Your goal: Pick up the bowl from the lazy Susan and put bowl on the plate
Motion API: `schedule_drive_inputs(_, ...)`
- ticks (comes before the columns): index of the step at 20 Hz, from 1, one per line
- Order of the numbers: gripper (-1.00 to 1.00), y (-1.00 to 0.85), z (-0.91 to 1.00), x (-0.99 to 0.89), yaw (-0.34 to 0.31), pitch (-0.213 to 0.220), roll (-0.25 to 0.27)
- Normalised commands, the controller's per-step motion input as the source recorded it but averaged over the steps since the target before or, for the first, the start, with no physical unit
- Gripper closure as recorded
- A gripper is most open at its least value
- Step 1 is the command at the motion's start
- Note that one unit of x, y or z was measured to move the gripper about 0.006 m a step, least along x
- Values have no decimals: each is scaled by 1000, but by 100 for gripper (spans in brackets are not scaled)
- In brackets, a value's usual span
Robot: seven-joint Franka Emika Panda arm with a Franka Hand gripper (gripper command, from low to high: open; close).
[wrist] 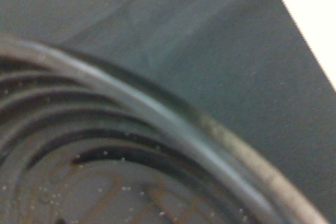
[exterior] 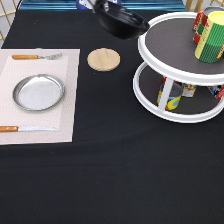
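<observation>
The glossy black bowl [exterior: 121,22] hangs tilted in the air at the exterior view's top, just left of the upper tier of the white lazy Susan [exterior: 150,56]. My gripper [exterior: 102,6] is at the top edge, mostly cut off, shut on the bowl's left rim. The wrist view is filled by the bowl's rim and ribbed inner wall [wrist: 90,150] over the black tablecloth. The silver plate [exterior: 38,92] lies empty on a pale placemat [exterior: 67,107] at the left, well away from the bowl.
A tan wooden disc [exterior: 103,59] lies below the bowl. A fork [exterior: 35,56] and a knife [exterior: 22,129] flank the plate. Cans stand on the lazy Susan's top tier [exterior: 210,32] and lower shelf [exterior: 170,95].
</observation>
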Motion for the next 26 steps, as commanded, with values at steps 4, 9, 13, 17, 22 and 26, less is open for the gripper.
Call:
schedule_drive_inputs(4,100,-431,0,-9,-218,0,3)
schedule_drive_inputs(9,100,-194,-60,-165,-318,4,0)
schedule_drive_inputs(13,100,-183,-104,-166,-322,5,0)
schedule_drive_inputs(17,100,-249,-94,-123,-298,8,0)
schedule_drive_inputs(22,100,-407,-126,-22,-240,4,0)
schedule_drive_inputs(26,100,-456,-244,0,-221,0,0)
